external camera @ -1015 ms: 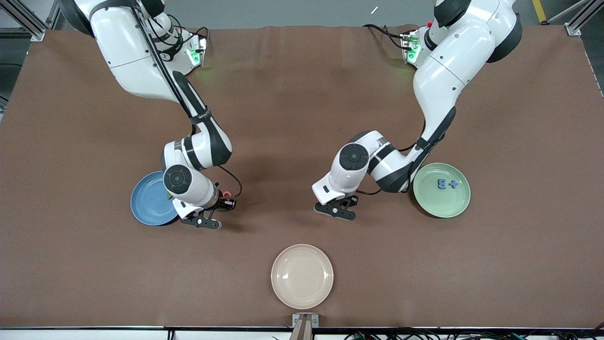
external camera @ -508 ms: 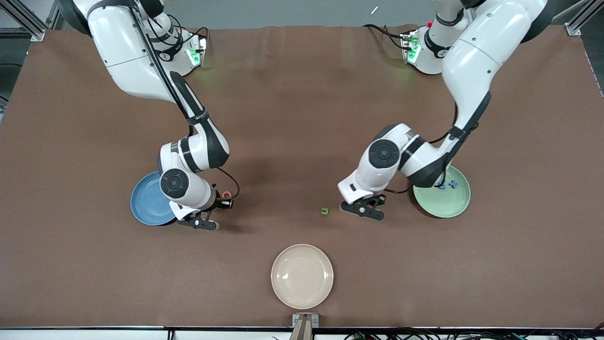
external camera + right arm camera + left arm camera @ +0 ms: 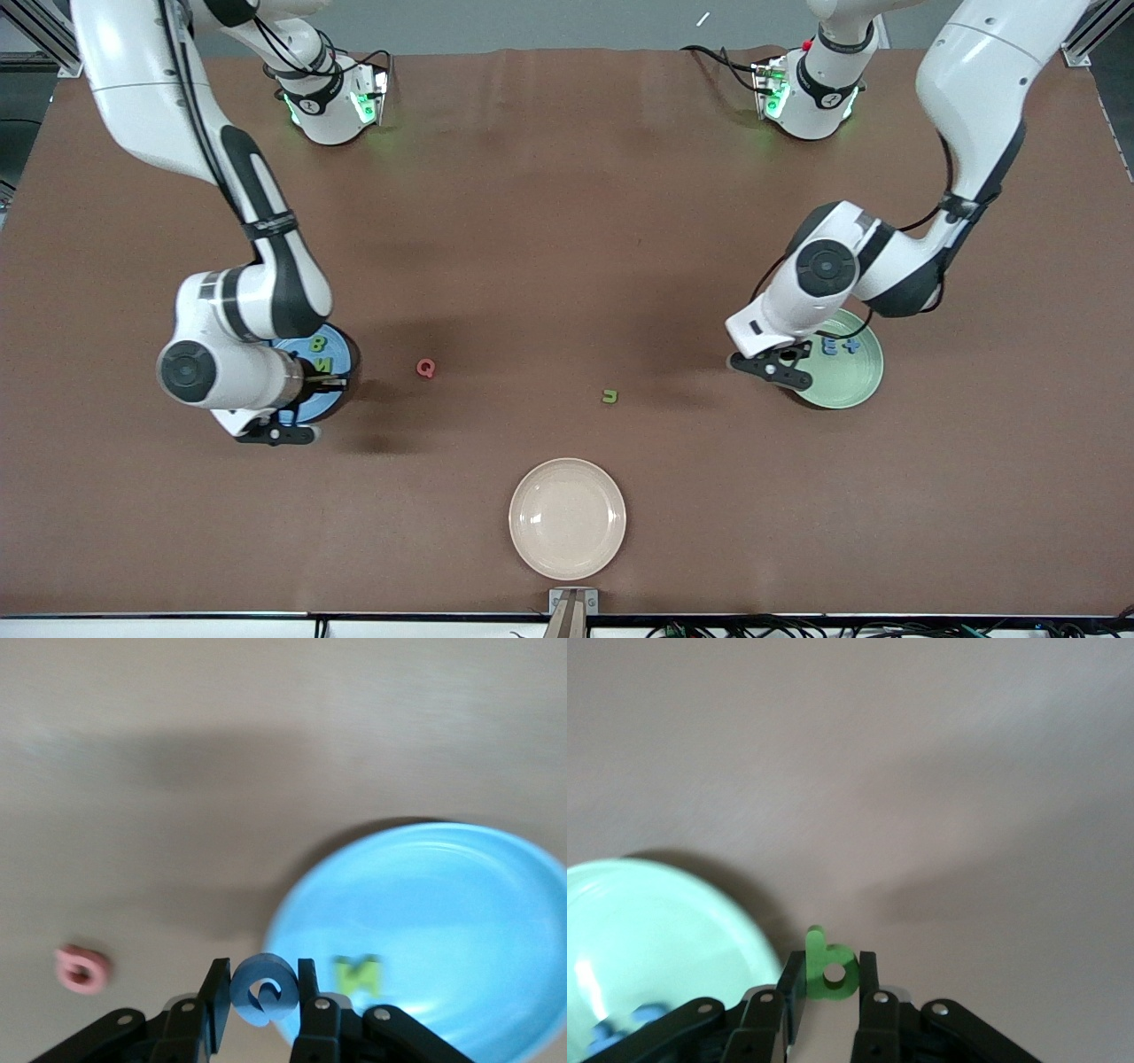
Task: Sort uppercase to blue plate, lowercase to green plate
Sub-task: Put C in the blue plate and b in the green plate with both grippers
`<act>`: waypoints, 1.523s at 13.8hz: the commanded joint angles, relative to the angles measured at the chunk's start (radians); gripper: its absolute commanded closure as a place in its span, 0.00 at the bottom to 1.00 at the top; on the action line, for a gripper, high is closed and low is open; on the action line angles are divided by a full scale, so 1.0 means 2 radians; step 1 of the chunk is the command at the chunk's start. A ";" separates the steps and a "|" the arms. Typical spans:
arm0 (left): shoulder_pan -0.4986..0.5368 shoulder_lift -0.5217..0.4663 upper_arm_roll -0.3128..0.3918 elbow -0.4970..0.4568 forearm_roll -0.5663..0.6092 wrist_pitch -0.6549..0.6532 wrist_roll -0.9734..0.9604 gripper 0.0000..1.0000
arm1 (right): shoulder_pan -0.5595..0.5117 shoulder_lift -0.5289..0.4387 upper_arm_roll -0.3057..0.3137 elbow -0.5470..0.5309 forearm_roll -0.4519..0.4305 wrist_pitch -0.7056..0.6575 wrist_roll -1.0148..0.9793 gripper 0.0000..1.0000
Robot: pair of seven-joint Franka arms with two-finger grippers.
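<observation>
My right gripper is shut on the blue C-like ring over the edge of the blue plate, seen too in the right wrist view. The green B and green N lie on that plate. The red-pink Q lies on the table beside it. My left gripper is shut on the green q/p letter at the edge of the green plate, which holds the blue m/E piece and the blue x/+ piece. The green u/n letter lies mid-table.
A cream plate sits near the table's front edge, nearer to the front camera than the loose letters. Brown mat covers the whole table.
Both arms swung outward from the table's middle: the right gripper with the blue ring to the blue plate, the left with the green letter to the green plate. Q and u now show.
</observation>
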 commanded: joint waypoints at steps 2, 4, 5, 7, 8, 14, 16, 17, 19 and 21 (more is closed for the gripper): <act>0.076 -0.025 -0.027 -0.061 0.024 0.036 0.045 0.91 | -0.034 -0.048 0.008 -0.084 -0.004 0.011 -0.054 0.99; 0.096 -0.022 -0.028 -0.073 0.054 0.046 0.046 0.91 | -0.050 -0.061 0.008 -0.123 -0.004 0.044 -0.084 0.99; 0.101 -0.020 -0.028 -0.078 0.059 0.049 0.047 0.91 | -0.056 -0.063 0.008 -0.143 -0.005 0.068 -0.098 0.99; 0.108 -0.020 -0.027 -0.087 0.068 0.050 0.048 0.91 | -0.068 -0.060 0.007 -0.162 -0.005 0.105 -0.121 0.99; 0.111 -0.018 -0.027 -0.092 0.069 0.051 0.048 0.91 | -0.075 -0.059 0.007 -0.166 -0.005 0.112 -0.131 0.99; 0.128 -0.005 -0.027 -0.105 0.089 0.067 0.055 0.88 | -0.081 -0.058 0.007 -0.177 -0.005 0.120 -0.139 0.98; 0.131 -0.003 -0.027 -0.105 0.089 0.067 0.055 0.84 | -0.081 -0.058 0.007 -0.178 -0.005 0.115 -0.139 0.95; 0.131 -0.002 -0.027 -0.105 0.089 0.067 0.055 0.83 | -0.084 -0.058 0.007 -0.178 -0.005 0.113 -0.138 0.79; 0.132 -0.001 -0.027 -0.107 0.089 0.067 0.055 0.80 | -0.085 -0.058 0.008 -0.176 -0.005 0.106 -0.136 0.01; 0.132 -0.002 -0.028 -0.106 0.089 0.067 0.055 0.59 | -0.085 -0.058 0.008 -0.162 -0.003 0.079 -0.132 0.00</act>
